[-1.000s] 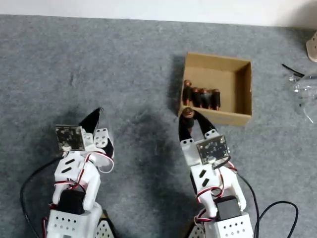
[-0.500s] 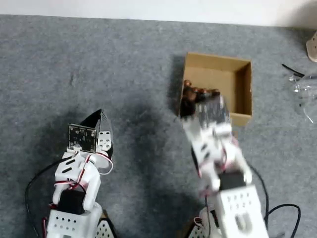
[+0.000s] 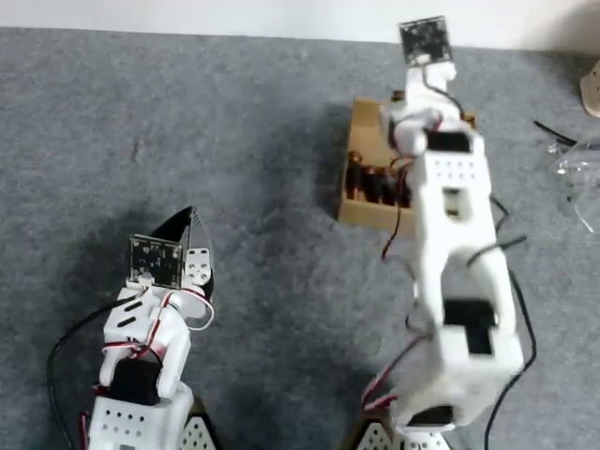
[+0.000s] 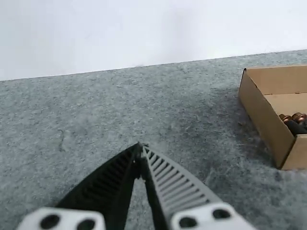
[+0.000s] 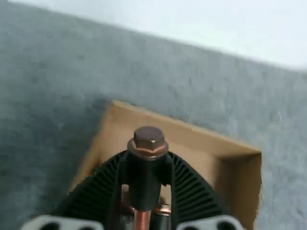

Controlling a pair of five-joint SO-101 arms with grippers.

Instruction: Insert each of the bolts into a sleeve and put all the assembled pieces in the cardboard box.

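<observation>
- Now the right pincer (image 5: 146, 163) hangs over the cardboard box (image 5: 201, 143), clamped on a sleeved bolt (image 5: 147, 141), hex head poking past the tips
- Other assembled pieces (image 3: 373, 184) lie in a row inside the box
- And the left pincer (image 4: 141, 152) is closed tight, empty, above the grey bench (image 4: 96, 110), well apart from the box

I see my right tool (image 5: 145, 163) clamped on a black sleeve (image 5: 144, 184) with a copper bolt (image 5: 147, 141) through it, the hex head pointing away from the wrist. Behind it lies the open cardboard box (image 5: 201, 139) on the grey felt surface (image 5: 53, 72).
</observation>
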